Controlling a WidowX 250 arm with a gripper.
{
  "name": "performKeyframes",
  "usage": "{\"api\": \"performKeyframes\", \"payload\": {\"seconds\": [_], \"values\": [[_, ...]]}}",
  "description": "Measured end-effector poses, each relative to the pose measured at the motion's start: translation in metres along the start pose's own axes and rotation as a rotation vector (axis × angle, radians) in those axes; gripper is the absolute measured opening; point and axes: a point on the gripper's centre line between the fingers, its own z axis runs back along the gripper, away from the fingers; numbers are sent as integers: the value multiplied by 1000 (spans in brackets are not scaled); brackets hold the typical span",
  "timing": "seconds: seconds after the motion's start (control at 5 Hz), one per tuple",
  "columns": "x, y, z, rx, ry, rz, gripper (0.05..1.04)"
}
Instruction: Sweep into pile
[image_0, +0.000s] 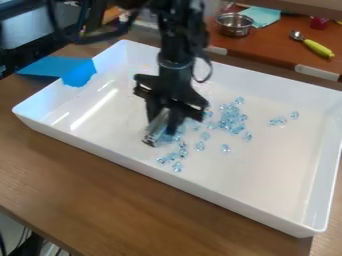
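Pale-blue beads — nearest just beside claw — others farther off

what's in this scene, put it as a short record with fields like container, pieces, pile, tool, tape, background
container: white tray on a brown table
pieces: light blue, clear pieces
pile: not yet one; densest cluster right of centre, others loose around it
tool: gripper low over the tray, silvery piece at its lower end
tape: blue tape over the rim
background: metal bowl, spoon
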Motion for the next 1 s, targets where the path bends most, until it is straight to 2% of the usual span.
{"api": "performKeyframes", "payload": {"seconds": [0.4,0.6,1.0], "values": [[9,-35,1,-23,39,18,379],[13,-70,5,-48,38,1,379],[19,-106,9,-78,82,-20,379]]}}
